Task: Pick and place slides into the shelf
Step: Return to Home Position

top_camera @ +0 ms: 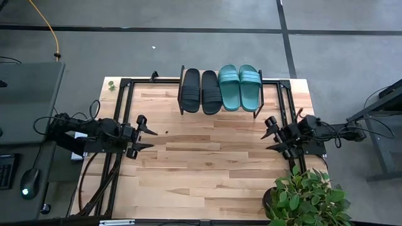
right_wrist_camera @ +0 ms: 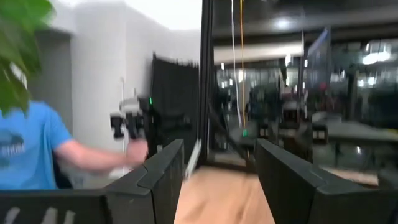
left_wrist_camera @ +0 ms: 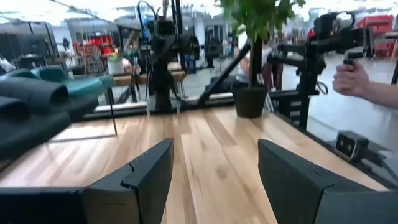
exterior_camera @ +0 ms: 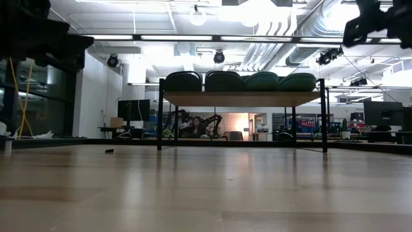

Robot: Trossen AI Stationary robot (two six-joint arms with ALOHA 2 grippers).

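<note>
Four slides lie sole-down side by side on the shelf's top (top_camera: 217, 114) near the table's far edge: two black slides (top_camera: 200, 91) on the left, two teal slides (top_camera: 239, 86) on the right. In the low view the shelf (exterior_camera: 241, 98) stands on thin black legs with the slides (exterior_camera: 239, 81) on its plank. My left gripper (top_camera: 149, 138) (left_wrist_camera: 214, 180) hovers open over the table's left side. My right gripper (top_camera: 271, 135) (right_wrist_camera: 219, 177) hovers open over the right side. Both hold nothing.
A potted plant (top_camera: 306, 198) stands at the table's near right corner, close to my right arm. A black metal frame (top_camera: 122, 100) runs along the table's sides. A person's hand (left_wrist_camera: 351, 78) and a person in a blue shirt (right_wrist_camera: 28, 146) show beyond the table.
</note>
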